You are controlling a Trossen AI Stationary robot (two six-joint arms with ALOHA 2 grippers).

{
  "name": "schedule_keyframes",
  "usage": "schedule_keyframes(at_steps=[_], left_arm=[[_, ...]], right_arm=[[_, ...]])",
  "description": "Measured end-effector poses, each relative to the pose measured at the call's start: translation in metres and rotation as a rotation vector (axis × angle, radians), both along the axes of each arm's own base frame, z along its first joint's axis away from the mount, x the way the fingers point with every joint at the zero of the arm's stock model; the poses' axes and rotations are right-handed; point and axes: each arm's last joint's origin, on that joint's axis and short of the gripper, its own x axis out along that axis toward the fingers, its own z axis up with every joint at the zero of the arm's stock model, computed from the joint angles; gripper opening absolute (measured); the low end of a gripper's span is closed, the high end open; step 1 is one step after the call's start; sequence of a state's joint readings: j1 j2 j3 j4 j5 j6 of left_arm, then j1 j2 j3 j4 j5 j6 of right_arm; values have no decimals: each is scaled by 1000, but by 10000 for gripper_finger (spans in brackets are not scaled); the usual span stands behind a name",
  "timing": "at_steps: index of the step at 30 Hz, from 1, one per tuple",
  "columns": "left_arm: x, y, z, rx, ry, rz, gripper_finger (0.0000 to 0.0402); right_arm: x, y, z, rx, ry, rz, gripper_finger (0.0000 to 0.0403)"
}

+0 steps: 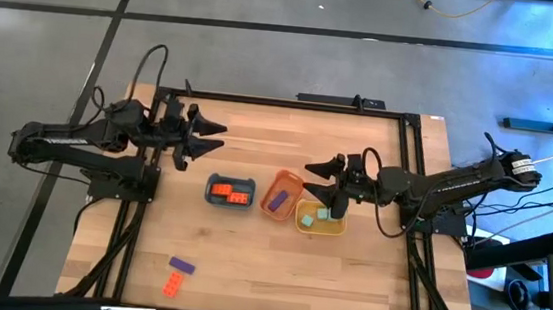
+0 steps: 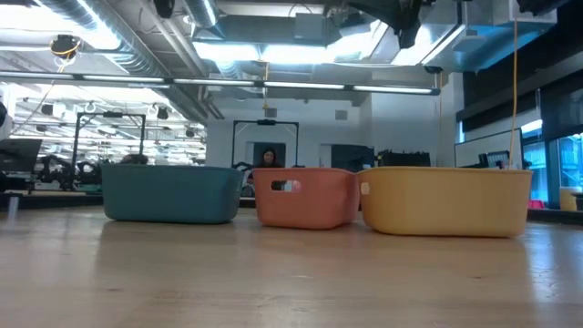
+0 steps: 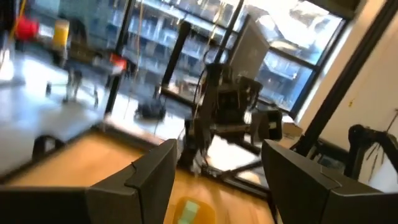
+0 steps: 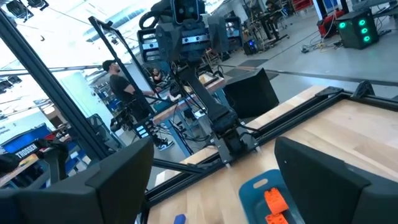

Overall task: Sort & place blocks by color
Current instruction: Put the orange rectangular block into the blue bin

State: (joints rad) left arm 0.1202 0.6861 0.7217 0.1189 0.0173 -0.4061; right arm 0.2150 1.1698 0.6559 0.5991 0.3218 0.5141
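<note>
Our left gripper (image 1: 220,137) and right gripper (image 1: 311,179), fingers spread and empty; blocks (image 1: 232,191) hidden behind tray walls from low down.

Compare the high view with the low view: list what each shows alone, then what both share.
Only the high view shows the tray contents: orange-red blocks in the blue rounded tray, a purple block in the orange rounded tray and mint green blocks in the yellow rounded tray. It also shows a loose purple block, a loose orange-red block, and the open left gripper and right gripper.

Only the low view shows the room behind and a person far off.

Both share the three trays on the wooden table.
</note>
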Motion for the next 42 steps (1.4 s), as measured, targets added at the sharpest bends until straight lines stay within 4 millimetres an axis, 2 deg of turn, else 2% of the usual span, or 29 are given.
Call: schedule_keyframes(at_steps=[3, 7, 10, 13, 16, 19, 22, 26, 31, 34, 38, 42], left_arm=[[4, -6, -3, -97, 133, -49, 227], [13, -26, -14, -285, 452, -143, 227], [15, -50, -29, -461, 759, -181, 227], [12, -80, -47, -613, 1055, -144, 227], [9, -113, -64, -724, 1221, -80, 227], [6, -148, -74, -808, 1229, -30, 227], [3, -181, -81, -907, 1162, -1, 227], [1, -212, -98, -1007, 1156, 53, 227], [11, -230, -116, -1065, 1245, 92, 227], [22, -236, -110, -1056, 1257, 133, 227], [33, -246, -100, -985, 1406, 256, 227], [43, -262, -105, -913, 1523, 365, 227]], right_arm=[[0, 0, 0, 0, 0, 0, 336], [0, 0, 0, -3, 0, 0, 336], [0, 0, 0, -30, 6, -2, 336], [0, 0, -1, -57, 20, -4, 336], [0, 0, -5, -64, 59, -2, 336], [1, 0, -8, -71, 94, -2, 336], [0, 0, -11, -77, 121, 2, 336], [1, 1, -12, -81, 126, 25, 336], [1, 2, -12, -82, 127, 51, 336], [1, 2, -13, -100, 135, 60, 336], [1, 2, -13, -104, 142, 60, 336], [0, 2, -14, -107, 152, 61, 336]])
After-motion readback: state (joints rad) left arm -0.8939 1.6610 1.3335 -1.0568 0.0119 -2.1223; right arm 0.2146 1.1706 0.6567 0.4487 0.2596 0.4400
